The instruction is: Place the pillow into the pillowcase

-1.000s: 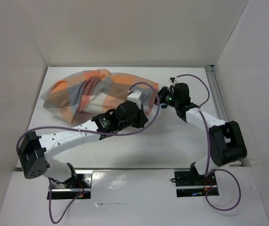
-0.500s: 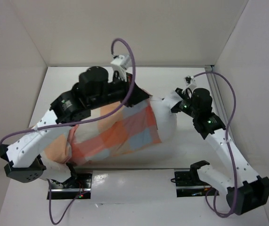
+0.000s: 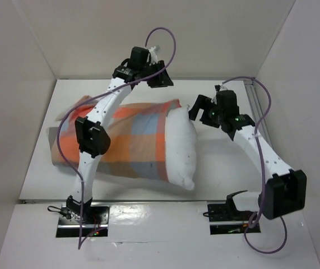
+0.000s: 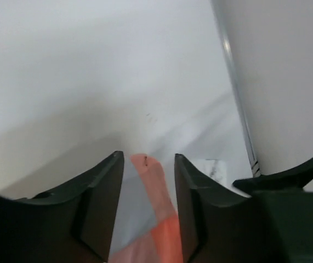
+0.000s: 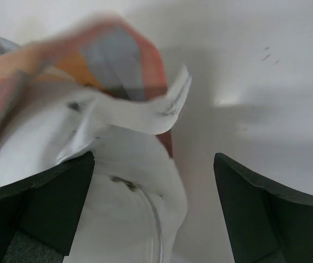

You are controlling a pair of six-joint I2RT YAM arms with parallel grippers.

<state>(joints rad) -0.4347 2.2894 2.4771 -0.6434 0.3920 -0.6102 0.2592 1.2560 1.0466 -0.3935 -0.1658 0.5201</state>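
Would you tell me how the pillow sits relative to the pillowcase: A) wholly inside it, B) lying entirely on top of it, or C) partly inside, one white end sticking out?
C: in the top view the checked pillowcase covers part of the pillow, whose white end bulges out of its opening.

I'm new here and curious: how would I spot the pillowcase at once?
Start at the white table. The pillowcase is the thin cloth sack lying across its left and middle part. Unlike the plain white pillow bulging out of its right end, it is checked in orange, light blue and grey.
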